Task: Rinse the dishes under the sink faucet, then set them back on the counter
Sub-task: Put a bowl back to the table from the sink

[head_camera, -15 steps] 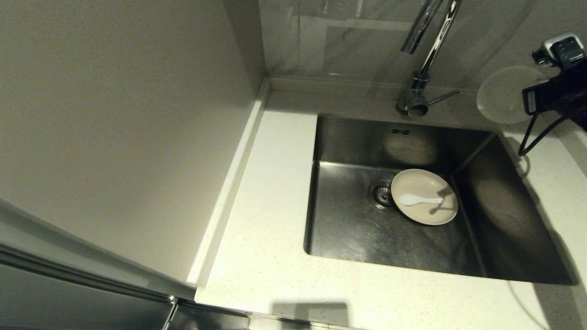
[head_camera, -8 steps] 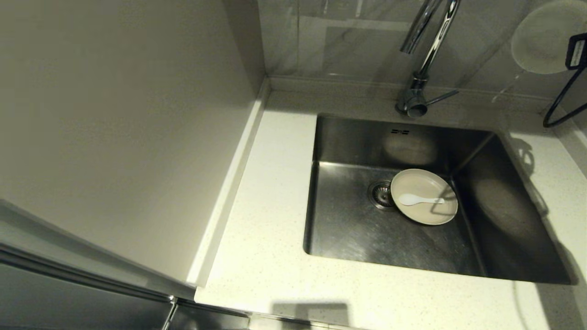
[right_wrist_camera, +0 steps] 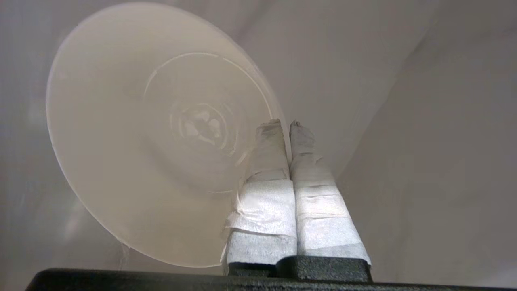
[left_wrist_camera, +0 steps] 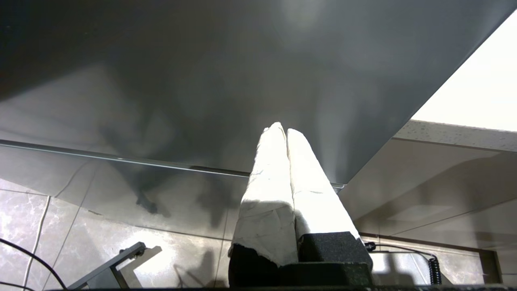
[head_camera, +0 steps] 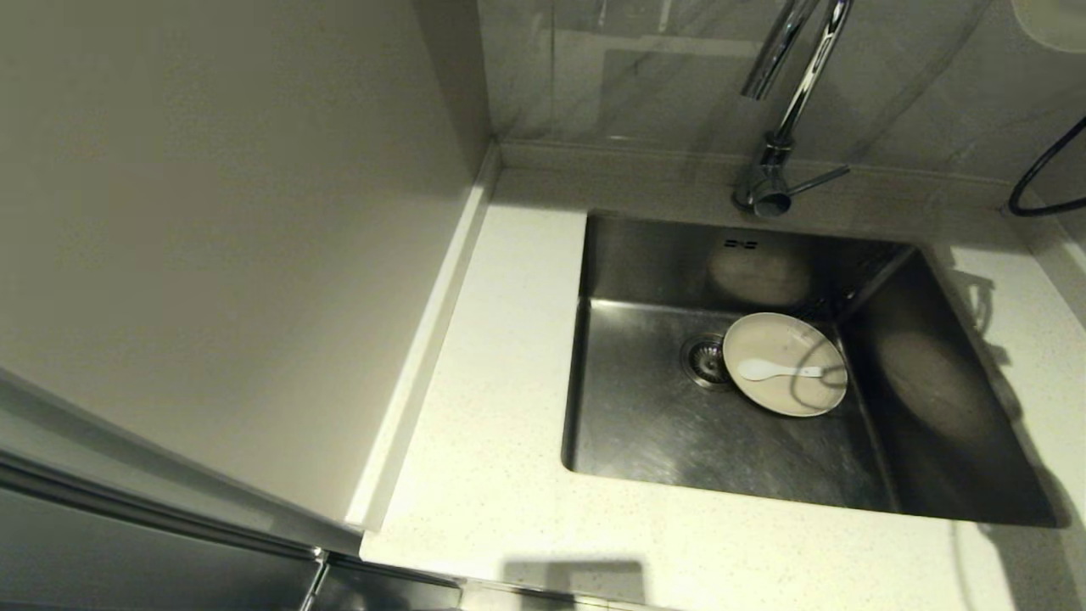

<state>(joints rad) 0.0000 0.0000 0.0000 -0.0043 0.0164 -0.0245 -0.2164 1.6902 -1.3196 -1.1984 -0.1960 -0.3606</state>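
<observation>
- the sink point(head_camera: 645, 441), a square steel basin set into the counter point(head_camera: 492, 475), holds two dishes: one round cream dish point(head_camera: 785, 363) on the basin floor just beside the drain strainer point(head_camera: 704, 358), and one white spoon point(head_camera: 776, 370) lying inside that dish, handle pointing toward the right wall.
- two small overflow slots point(head_camera: 741, 243) sit on the basin's back wall.
- the faucet point(head_camera: 785, 110) rises behind the sink, chrome, gooseneck, with one thin side lever point(head_camera: 821, 178) sticking out to the right; no water shows under the spout.
- a third dish, a wide shallow cream plate point(right_wrist_camera: 157, 137), is off the counter: the right gripper point(right_wrist_camera: 284, 125) is clenched on its rim, taped fingers point(right_wrist_camera: 266, 194) pressed together with the edge between them. the plate is tilted on edge, and concentric rings show on its face. in the head view only a sliver of it point(head_camera: 1056, 21) shows at the top right corner.
- the left gripper point(left_wrist_camera: 282, 131) is parked low beside a dark cabinet panel, taped jaws pressed together, gripping nothing.
</observation>
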